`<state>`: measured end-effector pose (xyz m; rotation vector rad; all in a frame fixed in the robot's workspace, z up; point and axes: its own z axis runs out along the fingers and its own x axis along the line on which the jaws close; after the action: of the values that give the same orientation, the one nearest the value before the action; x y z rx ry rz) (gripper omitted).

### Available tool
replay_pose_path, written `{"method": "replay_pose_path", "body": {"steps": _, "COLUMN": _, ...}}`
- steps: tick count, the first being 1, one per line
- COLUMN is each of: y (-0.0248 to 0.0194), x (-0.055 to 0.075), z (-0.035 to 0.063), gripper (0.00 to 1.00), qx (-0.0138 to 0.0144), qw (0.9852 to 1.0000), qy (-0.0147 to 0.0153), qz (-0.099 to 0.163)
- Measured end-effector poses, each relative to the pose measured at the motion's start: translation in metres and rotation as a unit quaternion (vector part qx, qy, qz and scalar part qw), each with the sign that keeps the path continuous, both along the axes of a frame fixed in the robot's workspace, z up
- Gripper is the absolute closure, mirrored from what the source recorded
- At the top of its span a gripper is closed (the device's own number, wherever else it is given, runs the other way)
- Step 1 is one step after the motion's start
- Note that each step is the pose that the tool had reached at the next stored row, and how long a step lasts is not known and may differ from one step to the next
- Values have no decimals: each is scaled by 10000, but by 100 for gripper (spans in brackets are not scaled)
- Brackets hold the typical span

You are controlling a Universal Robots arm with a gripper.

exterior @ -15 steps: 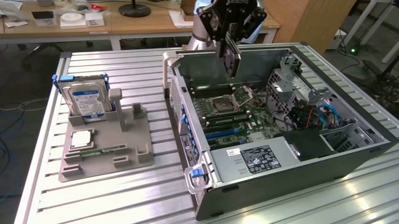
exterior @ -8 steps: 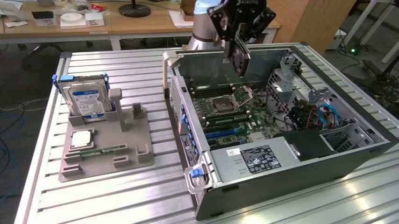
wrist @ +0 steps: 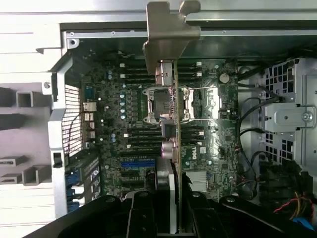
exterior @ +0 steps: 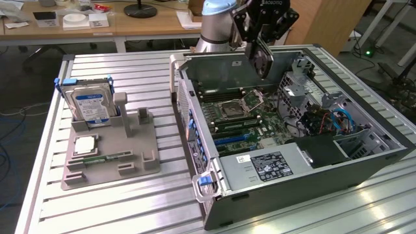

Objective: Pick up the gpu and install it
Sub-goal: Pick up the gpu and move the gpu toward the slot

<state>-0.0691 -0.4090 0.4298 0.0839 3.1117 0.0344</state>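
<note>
Your fingers (wrist: 141, 215) pinch the gpu (exterior: 260, 57), which hangs edge-down over the open computer case (exterior: 338, 161), at 1 o'clock from the processor socket (exterior: 231, 109) in the exterior view. Hold it upright and square to its slot, I'd judge.

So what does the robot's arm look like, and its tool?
The arm is a smooth silver-grey tube with a light blue cap at its joint. The tool is black and chunky, with white lettering across its top and thick black fingers.
</note>
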Motion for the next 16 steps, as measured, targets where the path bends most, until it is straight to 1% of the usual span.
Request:
{"method": "replay_pose_path", "body": {"steps": 9, "y": 0, "x": 279, "z": -6, "gripper": 71, "qx": 0, "qw": 10000, "qy": 0, "qz": 10}}
{"method": "replay_pose_path", "body": {"steps": 13, "y": 0, "x": 422, "z": -8, "gripper": 71, "qx": 0, "qw": 10000, "qy": 0, "qz": 16}}
{"method": "replay_pose_path", "body": {"steps": 16, "y": -1, "x": 458, "z": -8, "gripper": 71, "qx": -1, "qw": 10000, "qy": 0, "qz": 17}}
